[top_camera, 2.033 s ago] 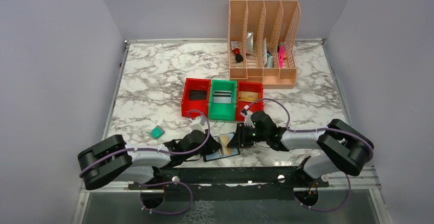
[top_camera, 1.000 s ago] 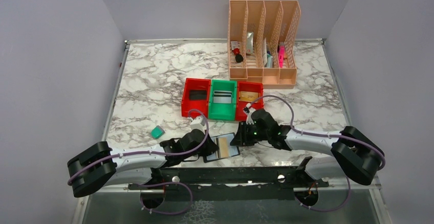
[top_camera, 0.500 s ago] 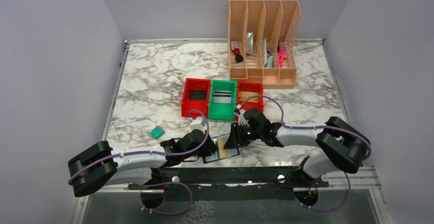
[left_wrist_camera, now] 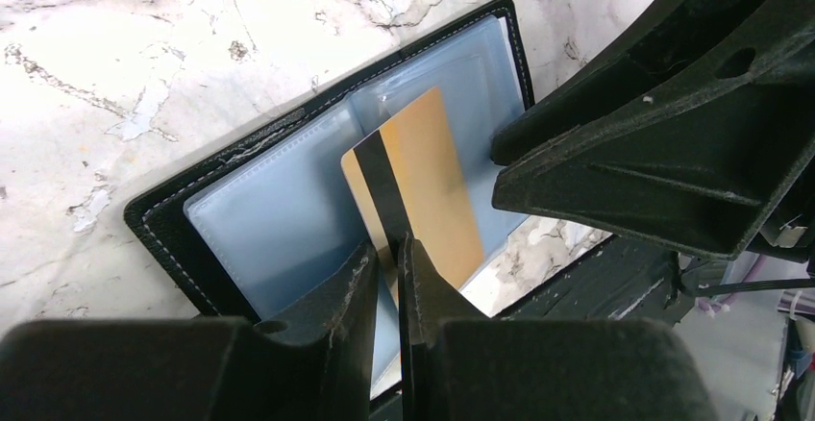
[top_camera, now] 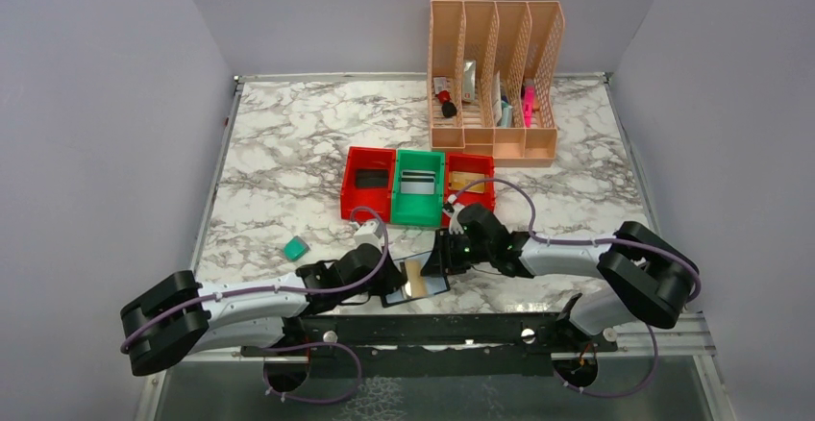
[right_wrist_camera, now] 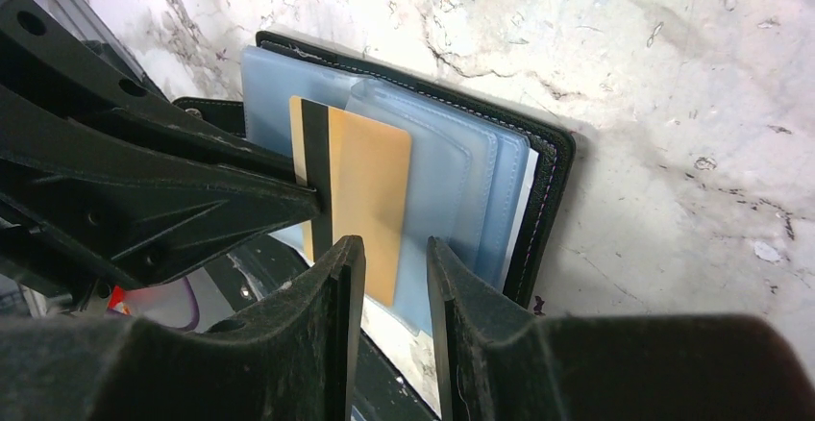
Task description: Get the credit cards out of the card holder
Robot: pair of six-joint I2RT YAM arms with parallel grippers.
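step: drawing gold card (left_wrist_camera: 418, 181) from card holder (left_wrist_camera: 240, 219) | left gripper (left_wrist_camera: 389, 258): pinching card | right gripper (right_wrist_camera: 394, 248): part-spread over holder | next: straight pull, holder steadied

The white, grey-veined marble table (top_camera: 288, 142) carries a peach slotted file rack (top_camera: 493, 144) at its far right. Mid-table, three bins stand touching in a row: a red bin (top_camera: 350, 190), a green bin (top_camera: 419, 213) and a second red bin (top_camera: 483, 165). A small teal block (top_camera: 295, 247) lies to the left. A black card holder (left_wrist_camera: 269, 210) lies open at the near edge.
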